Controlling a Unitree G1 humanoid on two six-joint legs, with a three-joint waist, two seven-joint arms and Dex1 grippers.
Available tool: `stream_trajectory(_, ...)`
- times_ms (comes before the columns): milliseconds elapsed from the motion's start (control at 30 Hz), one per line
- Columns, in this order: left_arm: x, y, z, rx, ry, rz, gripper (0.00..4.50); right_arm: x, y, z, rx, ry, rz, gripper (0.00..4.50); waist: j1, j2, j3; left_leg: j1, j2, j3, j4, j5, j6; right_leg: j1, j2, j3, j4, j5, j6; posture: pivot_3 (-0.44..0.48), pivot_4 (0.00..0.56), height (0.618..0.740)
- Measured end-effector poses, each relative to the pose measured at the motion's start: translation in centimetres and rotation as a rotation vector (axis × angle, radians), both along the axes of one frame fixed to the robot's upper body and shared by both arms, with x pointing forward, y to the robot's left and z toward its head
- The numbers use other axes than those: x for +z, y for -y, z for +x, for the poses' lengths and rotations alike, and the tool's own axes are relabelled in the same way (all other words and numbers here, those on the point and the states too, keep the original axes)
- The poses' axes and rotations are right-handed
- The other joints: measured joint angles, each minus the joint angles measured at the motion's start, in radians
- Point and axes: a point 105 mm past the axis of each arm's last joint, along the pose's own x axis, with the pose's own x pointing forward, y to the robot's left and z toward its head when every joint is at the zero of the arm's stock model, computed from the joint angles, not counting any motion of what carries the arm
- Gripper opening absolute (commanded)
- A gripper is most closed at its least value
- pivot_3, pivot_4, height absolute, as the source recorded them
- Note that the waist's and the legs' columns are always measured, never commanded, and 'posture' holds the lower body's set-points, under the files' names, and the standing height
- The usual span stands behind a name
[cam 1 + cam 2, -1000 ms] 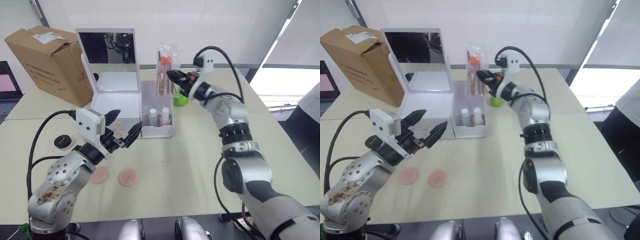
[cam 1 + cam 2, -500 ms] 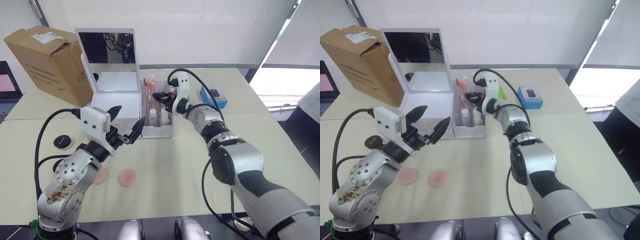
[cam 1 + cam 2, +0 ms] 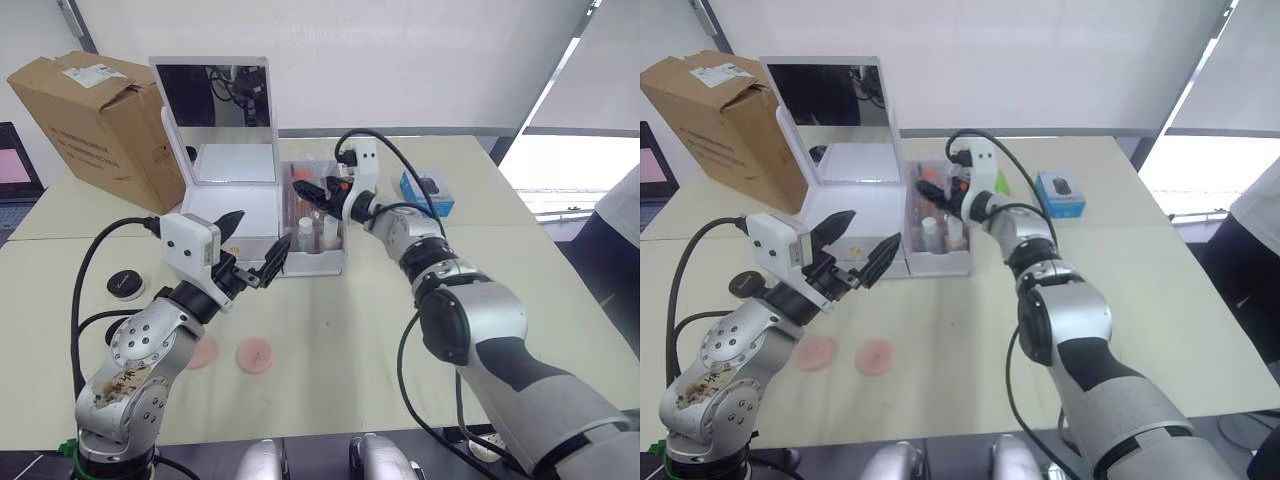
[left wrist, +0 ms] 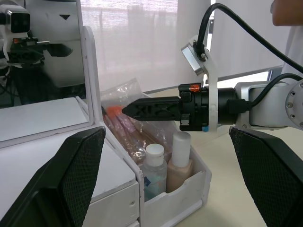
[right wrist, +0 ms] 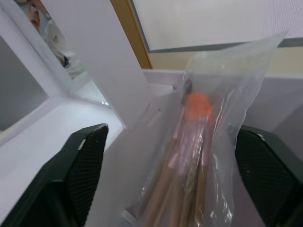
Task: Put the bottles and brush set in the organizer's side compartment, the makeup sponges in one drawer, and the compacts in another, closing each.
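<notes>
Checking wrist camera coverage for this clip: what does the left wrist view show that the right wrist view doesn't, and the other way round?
The left wrist view adds the bottles standing in the side compartment, the mirror, and the right gripper seen side-on at the brush set. The right wrist view adds a close look at the pouch's orange brush end between that gripper's open fingers. Both share the brush set and the organizer.

2 bottles (image 4: 163,166) | 2 sponges (image 3: 256,355) | 2 compacts (image 3: 126,285) (second partly hidden)
</notes>
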Motion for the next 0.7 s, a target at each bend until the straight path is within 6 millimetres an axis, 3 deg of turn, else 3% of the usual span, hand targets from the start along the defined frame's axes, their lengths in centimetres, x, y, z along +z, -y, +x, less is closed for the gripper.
stream_trajectory(133, 0.2, 0.1, 0.0, -0.006, 0.005, -0.003, 4.5, 1.5, 0.5, 0.2, -0.007, 0.03, 0.015, 4.48, 0.001, 0.0, 0.0, 0.0, 0.0, 0.0, 0.0, 0.0, 0.0, 0.0, 0.0, 0.0, 0.0, 0.0, 0.0, 0.0, 0.15, 0.74)
stream_trajectory(533, 0.1, 0.1, 0.2, -0.011, -0.004, -0.008, 4.5, 2.5, 2.8, 0.4, -0.013, 0.083, -0.002, 4.48, 0.0, 0.0, 0.0, 0.0, 0.0, 0.0, 0.0, 0.0, 0.0, 0.0, 0.0, 0.0, 0.0, 0.0, 0.0, 0.0, 0.15, 0.74)
stream_trajectory(633, 0.1, 0.0, 0.3, -0.009, -0.004, -0.003, 4.5, 2.6, 2.6, 0.1, 0.025, 0.117, -0.044, 4.48, -0.002, 0.0, 0.0, 0.0, 0.0, 0.0, 0.0, 0.0, 0.0, 0.0, 0.0, 0.0, 0.0, 0.0, 0.0, 0.0, 0.15, 0.74)
stream_trajectory(700, 0.1, 0.0, 0.3, -0.009, -0.005, -0.004, 4.5, 2.4, 2.4, -0.1, 0.042, 0.125, -0.067, 4.1, -0.003, 0.0, 0.0, 0.0, 0.0, 0.0, 0.0, 0.0, 0.0, 0.0, 0.001, 0.0, 0.0, 0.0, 0.0, 0.0, 0.15, 0.74)
